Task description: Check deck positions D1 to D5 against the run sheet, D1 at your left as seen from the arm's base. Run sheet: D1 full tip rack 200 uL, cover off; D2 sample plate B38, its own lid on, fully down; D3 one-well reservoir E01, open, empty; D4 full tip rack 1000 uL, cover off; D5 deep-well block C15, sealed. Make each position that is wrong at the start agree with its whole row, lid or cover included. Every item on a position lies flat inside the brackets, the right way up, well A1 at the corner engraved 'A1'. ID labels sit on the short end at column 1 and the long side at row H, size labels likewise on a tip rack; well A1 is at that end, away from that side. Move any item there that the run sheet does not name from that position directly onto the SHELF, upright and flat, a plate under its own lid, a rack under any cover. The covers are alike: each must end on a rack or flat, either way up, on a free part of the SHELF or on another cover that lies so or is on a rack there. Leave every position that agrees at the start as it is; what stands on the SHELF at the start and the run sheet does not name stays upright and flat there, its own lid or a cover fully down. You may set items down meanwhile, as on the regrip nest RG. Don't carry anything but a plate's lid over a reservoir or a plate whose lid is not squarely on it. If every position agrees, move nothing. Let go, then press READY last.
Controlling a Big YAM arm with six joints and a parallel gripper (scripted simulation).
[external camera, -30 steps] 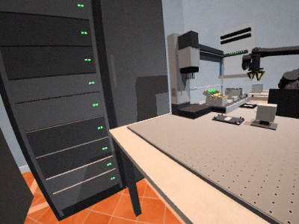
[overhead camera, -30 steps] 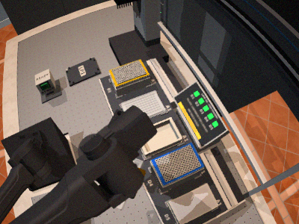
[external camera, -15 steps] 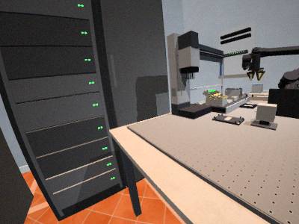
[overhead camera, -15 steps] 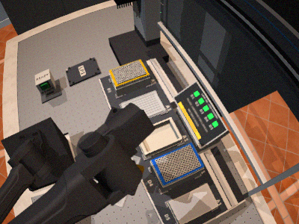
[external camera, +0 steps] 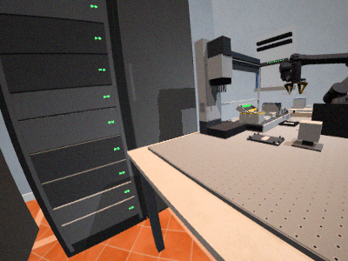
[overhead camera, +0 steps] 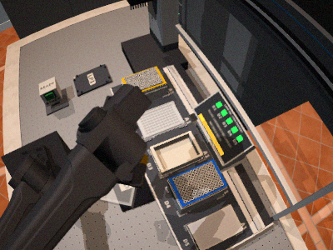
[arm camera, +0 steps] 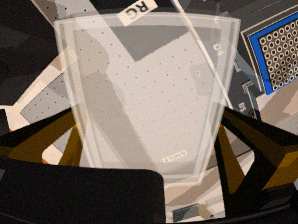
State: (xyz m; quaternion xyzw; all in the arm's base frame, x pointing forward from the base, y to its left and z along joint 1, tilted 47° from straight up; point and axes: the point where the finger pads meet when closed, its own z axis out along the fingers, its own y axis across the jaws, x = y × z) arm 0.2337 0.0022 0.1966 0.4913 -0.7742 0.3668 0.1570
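Observation:
My gripper [arm camera: 148, 110] is shut on a clear lid [arm camera: 148, 90], gripped across its width between the yellow fingers and held above the table near the RG nest [arm camera: 136, 10]. In the side view the gripper [external camera: 295, 87] hangs high above the deck. In the overhead view my arm [overhead camera: 104, 137] hides most of the gripper and part of the lid. The deck row runs from a yellow-framed tip rack [overhead camera: 143, 78], to a white well plate without a lid [overhead camera: 160, 118], an open empty reservoir [overhead camera: 176, 152], a blue-framed tip rack [overhead camera: 197, 181] and a sealed block [overhead camera: 216, 229].
A panel with several green lights [overhead camera: 226, 125] stands right of the deck. The READY button box [overhead camera: 50, 96] and a dark labelled plate [overhead camera: 91, 79] sit at the left. The pipetting tower [overhead camera: 166, 21] stands at the back.

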